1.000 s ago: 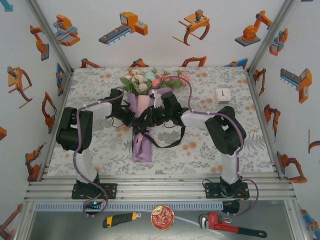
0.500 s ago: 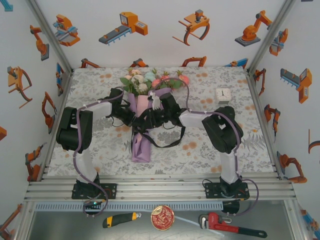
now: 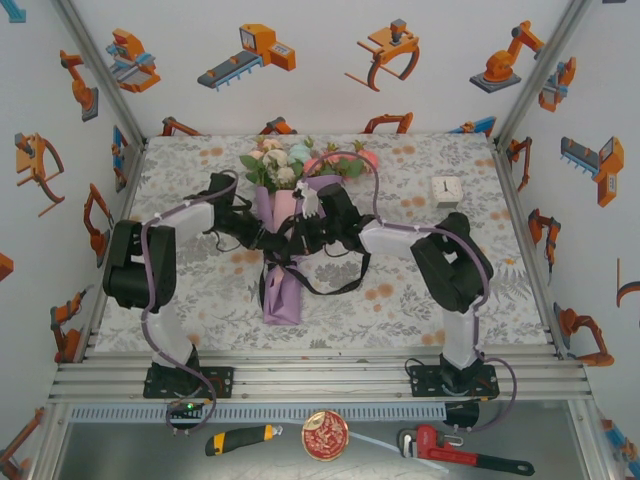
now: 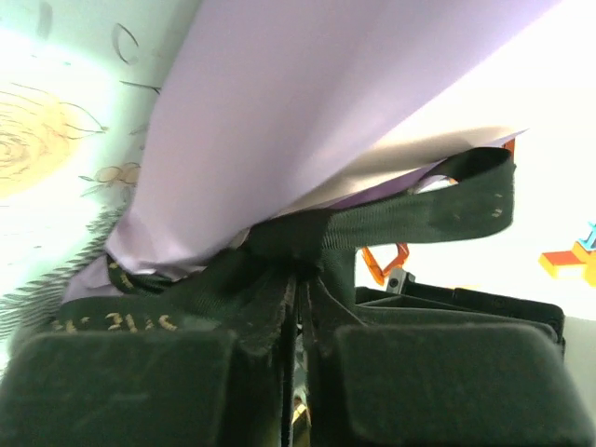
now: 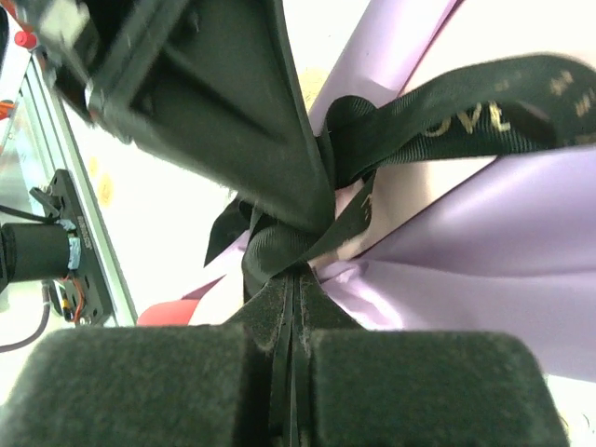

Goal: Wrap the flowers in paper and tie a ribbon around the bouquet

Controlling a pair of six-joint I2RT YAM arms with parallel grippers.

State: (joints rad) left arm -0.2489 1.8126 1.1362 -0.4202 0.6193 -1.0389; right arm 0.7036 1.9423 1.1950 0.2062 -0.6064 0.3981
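Observation:
The bouquet lies along the middle of the table, flowers [image 3: 290,160] at the far end and the lilac paper [image 3: 283,290] cone pointing toward me. The black ribbon [image 3: 340,285] crosses the cone's waist and trails a loop to the right. My left gripper [image 3: 258,232] is at the cone's left side and my right gripper [image 3: 303,238] at its right. In the left wrist view my left gripper [image 4: 303,279] pinches the ribbon [image 4: 419,214] under the paper [image 4: 307,112], pads a slit apart. My right gripper [image 5: 293,279] is shut on the ribbon [image 5: 466,121] at the knot against the paper [image 5: 484,279].
A small white cube clock [image 3: 446,190] stands at the back right of the floral tablecloth [image 3: 420,300]. Below the table's front rail lie a utility knife [image 3: 240,438], a round tin [image 3: 325,435] and a red pipe wrench [image 3: 460,452].
The right gripper's jaws have closed onto the ribbon. The left arm's elbow swung out to the left and its gripper drew back a little. The bouquet barely shifted.

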